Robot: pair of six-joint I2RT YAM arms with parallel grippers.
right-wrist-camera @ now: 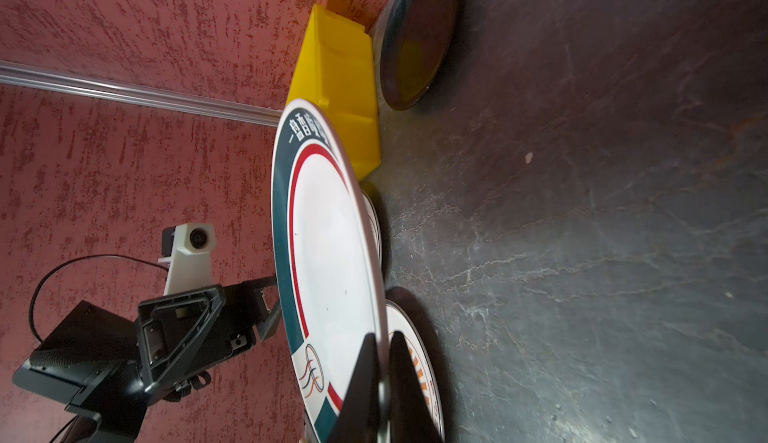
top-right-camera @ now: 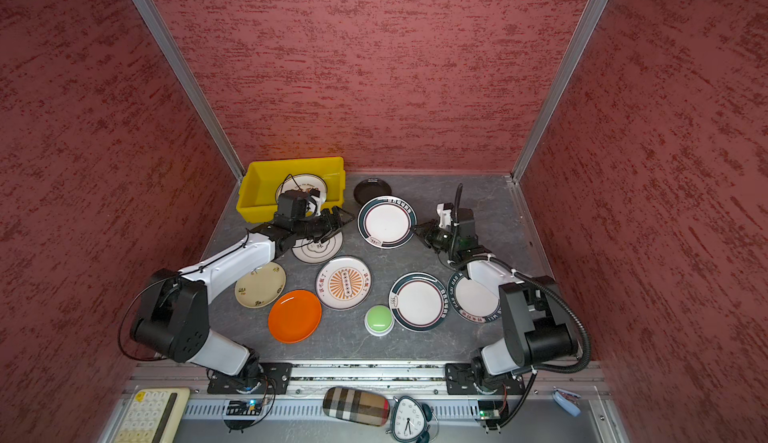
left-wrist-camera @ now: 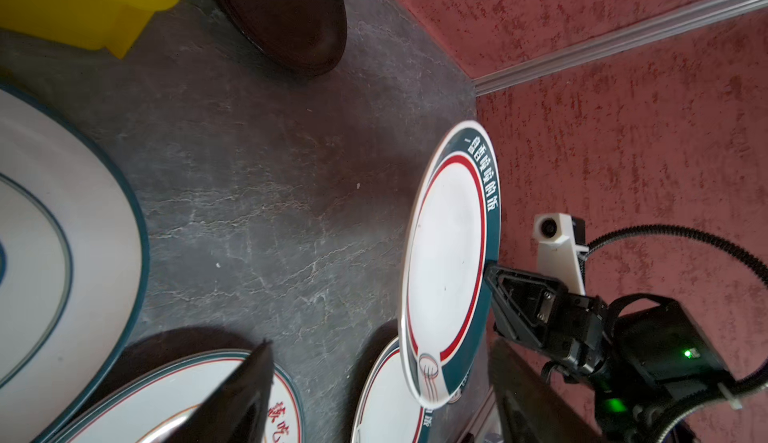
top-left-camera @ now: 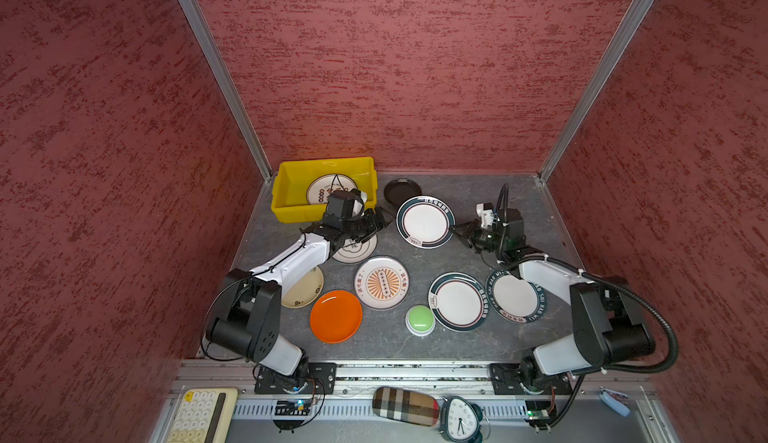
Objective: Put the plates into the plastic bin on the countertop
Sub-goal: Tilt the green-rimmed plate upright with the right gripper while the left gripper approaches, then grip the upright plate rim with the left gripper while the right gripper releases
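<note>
Right wrist: right pincer (right-wrist-camera: 382, 339) clamps round, glossy green-rimmed plate (right-wrist-camera: 332, 262).

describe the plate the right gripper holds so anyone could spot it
Find the yellow bin at the back left of the countertop; a black plate lies just right of it. In front of that is the held plate, white with a dark-green rim. Unlike the two similar plates lying flat at front right, it is lifted, its rim pinched by the right gripper.
</note>
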